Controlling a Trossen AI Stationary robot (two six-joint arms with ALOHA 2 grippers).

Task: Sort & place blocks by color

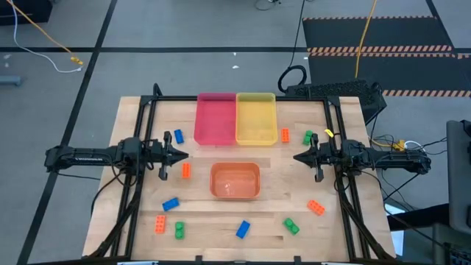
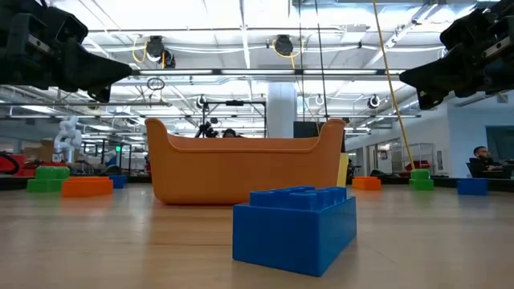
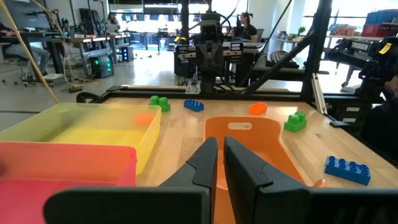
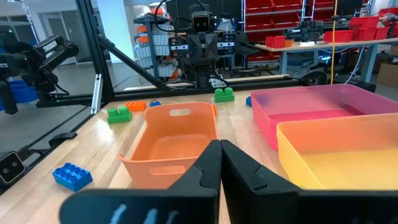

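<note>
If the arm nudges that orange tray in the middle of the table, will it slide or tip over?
The orange tray would probably slide rather than tip: it sits low and wide on the smooth wooden table. It looks like thin translucent plastic and holds nothing, so it is likely light. Its walls may flex slightly if squeezed.

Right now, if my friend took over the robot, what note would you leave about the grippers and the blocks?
Left gripper: shut, holding nothing, hovering at the table's left side.
Right gripper: shut, holding nothing, hovering at the right side.
Trays: pink tray and yellow tray side by side at the far edge, orange tray in the middle. No blocks visible in any tray.
Blocks: all scattered on the table, for example a blue block near the front, an orange block and a green block front right.
Done: nothing sorted yet.
Left: every block.
</note>
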